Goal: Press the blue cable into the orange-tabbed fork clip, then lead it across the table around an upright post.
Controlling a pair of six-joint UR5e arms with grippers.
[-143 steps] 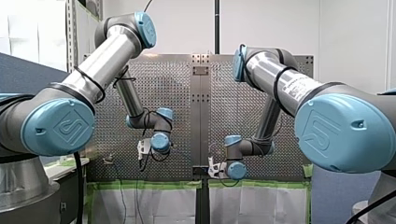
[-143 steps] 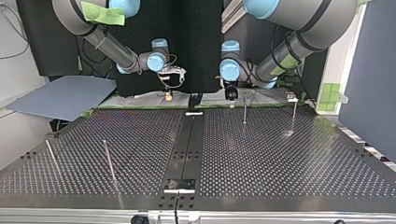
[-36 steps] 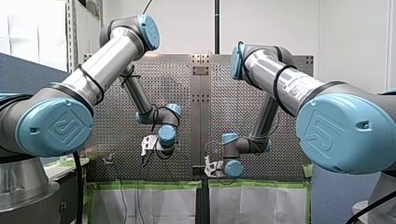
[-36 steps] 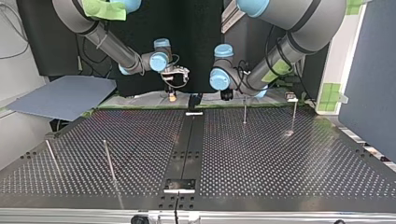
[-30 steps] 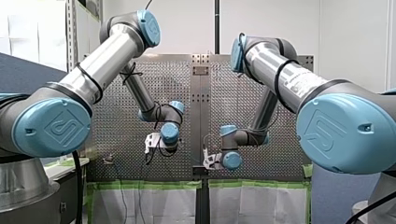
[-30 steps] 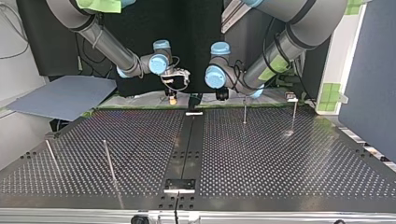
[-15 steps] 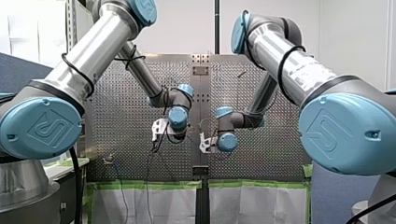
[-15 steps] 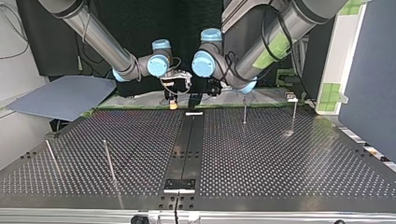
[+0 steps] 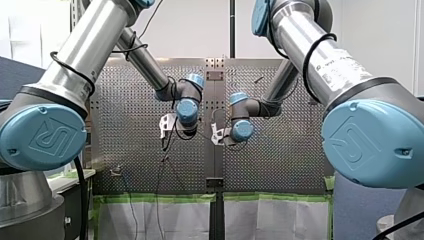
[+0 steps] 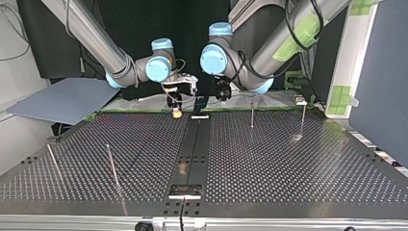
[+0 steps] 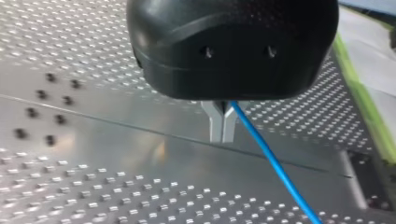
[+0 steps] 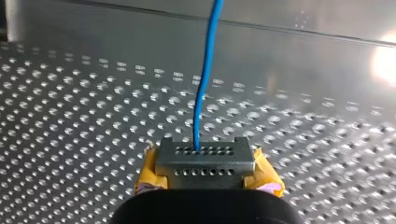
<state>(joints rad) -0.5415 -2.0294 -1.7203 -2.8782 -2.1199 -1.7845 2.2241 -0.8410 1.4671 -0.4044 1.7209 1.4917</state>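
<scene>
Cable (image 12: 197, 121), thin and bright blue, leaves right gripper (image 12: 204, 154) slightly wavy.

The perforated counter (image 10: 288, 163) is split down its middle by a smooth dark strip (image 10: 192, 144). In the top view a small white plate (image 10: 200, 117) sits at the strip's far end and a darker plate (image 10: 185, 190) at its near end. Green tape (image 10: 144, 111) runs along the counter's far edge there, above pale sheeting (image 9: 170, 220) (it hangs down, as the front view shows). A grey-blue board (image 10: 62, 98) lies off the counter at the top view's left. At its right, green squares (image 10: 342, 95) sit on a white panel (image 10: 353, 53) beside a blue partition (image 10: 382, 82).
</scene>
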